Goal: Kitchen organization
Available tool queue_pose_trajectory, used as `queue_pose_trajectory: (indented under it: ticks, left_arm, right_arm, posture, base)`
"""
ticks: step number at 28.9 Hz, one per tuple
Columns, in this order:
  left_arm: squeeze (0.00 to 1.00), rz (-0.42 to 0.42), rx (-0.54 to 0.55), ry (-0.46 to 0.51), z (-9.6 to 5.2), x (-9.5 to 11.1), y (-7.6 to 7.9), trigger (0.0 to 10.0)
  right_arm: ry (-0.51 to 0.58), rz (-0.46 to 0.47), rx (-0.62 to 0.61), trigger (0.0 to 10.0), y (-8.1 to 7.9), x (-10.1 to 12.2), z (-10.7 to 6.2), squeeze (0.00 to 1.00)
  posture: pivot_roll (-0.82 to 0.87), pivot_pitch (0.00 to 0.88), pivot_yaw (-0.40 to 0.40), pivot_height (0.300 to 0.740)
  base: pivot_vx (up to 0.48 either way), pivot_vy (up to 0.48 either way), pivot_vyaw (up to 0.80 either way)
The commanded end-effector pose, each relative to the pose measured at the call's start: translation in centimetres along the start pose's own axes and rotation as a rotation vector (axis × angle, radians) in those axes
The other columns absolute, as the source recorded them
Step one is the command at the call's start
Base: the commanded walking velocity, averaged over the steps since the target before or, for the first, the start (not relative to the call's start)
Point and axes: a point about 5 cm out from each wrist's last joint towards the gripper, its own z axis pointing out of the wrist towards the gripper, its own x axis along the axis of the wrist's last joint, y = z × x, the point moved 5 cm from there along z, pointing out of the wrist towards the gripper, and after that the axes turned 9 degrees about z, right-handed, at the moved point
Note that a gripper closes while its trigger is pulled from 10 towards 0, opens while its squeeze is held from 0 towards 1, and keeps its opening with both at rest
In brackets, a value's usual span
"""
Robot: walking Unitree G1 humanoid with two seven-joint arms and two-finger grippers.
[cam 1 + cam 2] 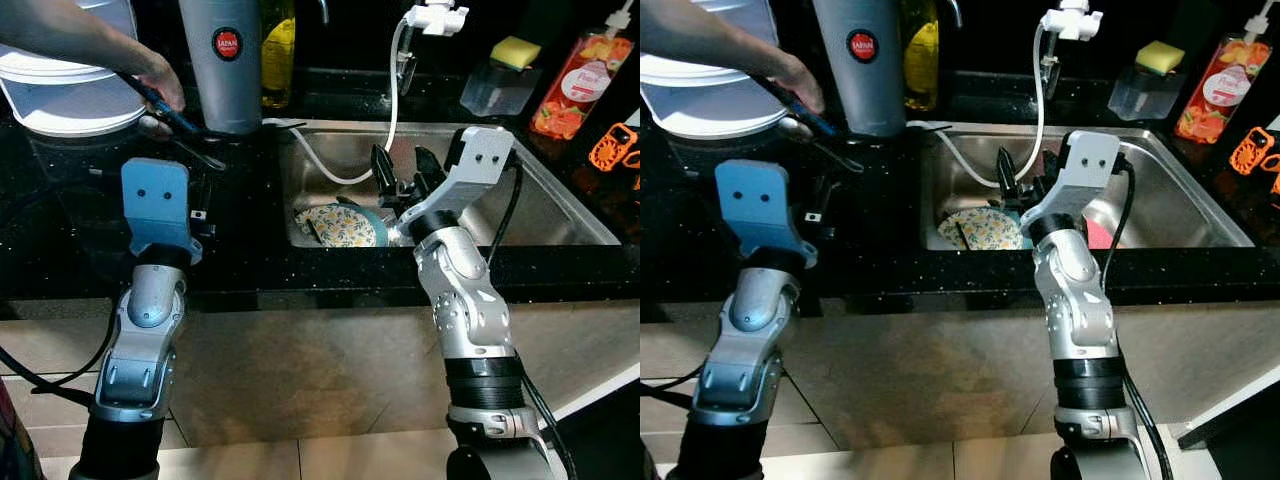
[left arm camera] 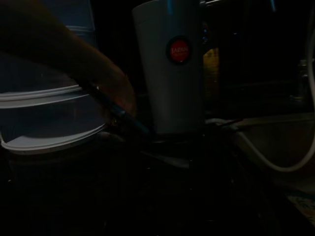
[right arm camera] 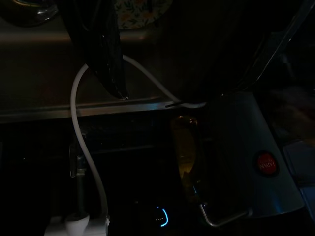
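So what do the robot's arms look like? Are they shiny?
Yes, both arms are shiny silver with rounded joints. The left arm has a light blue flat plate at the wrist with two small dark dots. The right arm has a pale grey plate with two dots too, a black ribbed band lower down, and a black cable running along it. The right tool has two long black fingers.

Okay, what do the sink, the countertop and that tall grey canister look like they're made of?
The sink looks like brushed stainless steel: pale grey with a dull sheen. The countertop seems polished black stone, glossy with tiny light flecks. The tall grey canister appears matte-coated metal or plastic, evenly grey with a red round label; which one is unclear.
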Motion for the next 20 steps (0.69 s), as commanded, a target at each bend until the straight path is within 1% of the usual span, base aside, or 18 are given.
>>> queue_pose_trajectory:
  ticks: [1,7,10,11,12,14,16,17,20]
  left_arm:
    - [0.00,-0.005,0.013,-0.020,0.0,-0.3,-0.1,10.0]
    - [0.00,-0.019,0.028,-0.032,0.2,-0.4,-0.4,10.0]
    - [0.00,-0.015,0.014,-0.028,0.4,-0.2,0.1,10.0]
    - [0.00,-0.014,-0.006,-0.023,0.4,0.1,0.7,10.0]
    - [0.00,-0.014,-0.006,-0.023,0.4,0.1,0.7,10.0]
    - [0.00,-0.012,-0.033,-0.014,0.4,0.4,1.3,10.0]
    - [0.00,-0.016,-0.030,-0.012,0.4,0.4,1.4,10.0]
    - [0.00,-0.016,-0.024,-0.013,0.5,0.3,1.3,10.0]
    - [0.00,-0.014,-0.012,-0.019,0.7,0.1,1.2,10.0]
  right_arm:
    - [0.013,-0.005,-0.012,10.0,0.5,0.2,0.1,0.00]
    - [0.013,-0.008,-0.014,10.0,0.6,0.1,0.0,0.00]
    - [0.014,-0.010,-0.007,10.0,0.5,0.2,0.3,0.00]
    - [0.015,-0.009,-0.007,10.0,0.5,0.2,0.3,0.00]
    - [0.015,-0.009,-0.007,10.0,0.5,0.2,0.3,0.00]
    - [0.016,-0.006,-0.011,10.0,0.6,0.1,0.4,0.00]
    - [0.013,0.000,-0.012,10.0,0.4,-0.2,0.5,0.00]
    - [0.011,0.004,-0.009,10.0,0.3,-0.3,0.5,0.00]
    - [0.006,0.011,0.009,10.0,-0.2,-0.6,0.7,0.00]
  posture:
    - [0.21,0.000,-0.112,0.740]
    - [0.20,0.000,-0.114,0.740]
    - [0.21,0.000,-0.107,0.740]
    - [0.22,0.000,-0.108,0.740]
    - [0.22,0.000,-0.108,0.740]
    - [0.22,0.000,-0.108,0.740]
    - [0.22,0.000,-0.113,0.740]
    - [0.23,0.000,-0.128,0.740]
    - [0.24,0.000,-0.124,0.740]
  base:
    - [0.000,0.000,0.00]
    - [0.000,0.000,0.00]
    - [0.000,0.000,0.00]
    - [0.000,0.000,0.00]
    - [0.000,0.000,0.00]
    - [0.000,0.000,0.00]
    - [0.000,0.000,0.00]
    - [0.000,0.000,0.00]
    - [0.000,0.000,0.00]
